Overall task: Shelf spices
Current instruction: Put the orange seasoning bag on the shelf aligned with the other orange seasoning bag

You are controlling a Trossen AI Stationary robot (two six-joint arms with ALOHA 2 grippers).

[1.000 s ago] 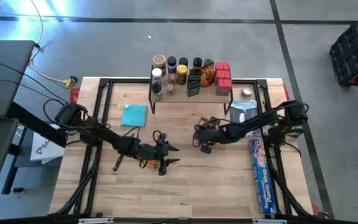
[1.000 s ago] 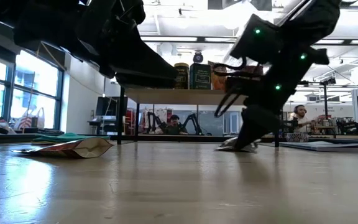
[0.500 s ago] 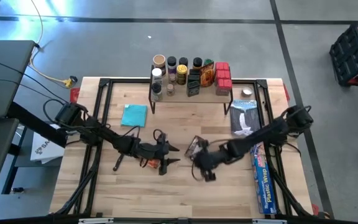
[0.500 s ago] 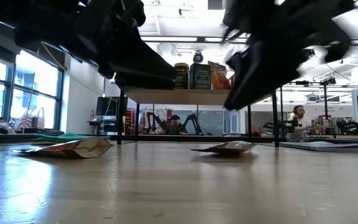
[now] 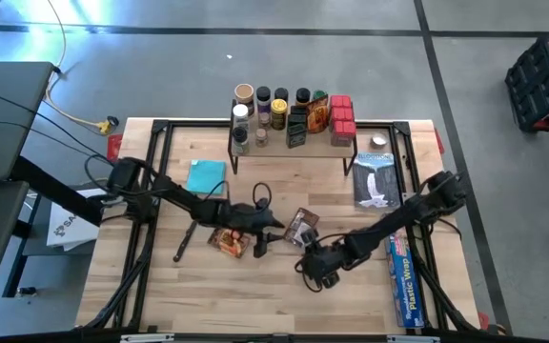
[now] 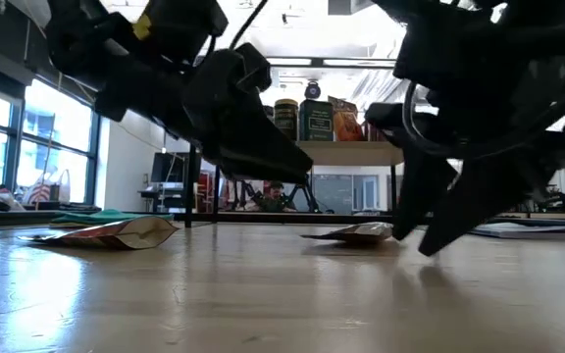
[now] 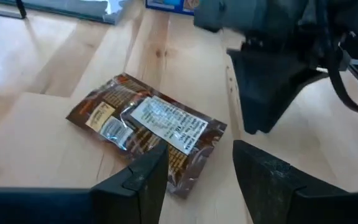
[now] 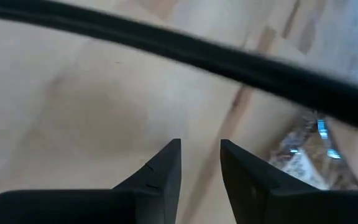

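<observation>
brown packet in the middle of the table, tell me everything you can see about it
The brown packet is a flat, glossy foil-like pouch, brown with tan printing and a pale label across its face. It looks crinkled and lies flat on the wooden tabletop, turned at an angle, near the table's middle, in front of the shelf and apart from it. The left gripper hovers at its edge with fingers apart, not gripping it. The right gripper is nearby, also clear of it.

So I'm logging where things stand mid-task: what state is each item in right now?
Left gripper: jaws open, empty, just above the brown packet.
Right gripper: jaws slightly apart, empty, over bare table.
Brown packet: lying flat on the table.
Orange packet: lying flat, off the shelf.
Shelf: upright, jars and boxes on top.
</observation>
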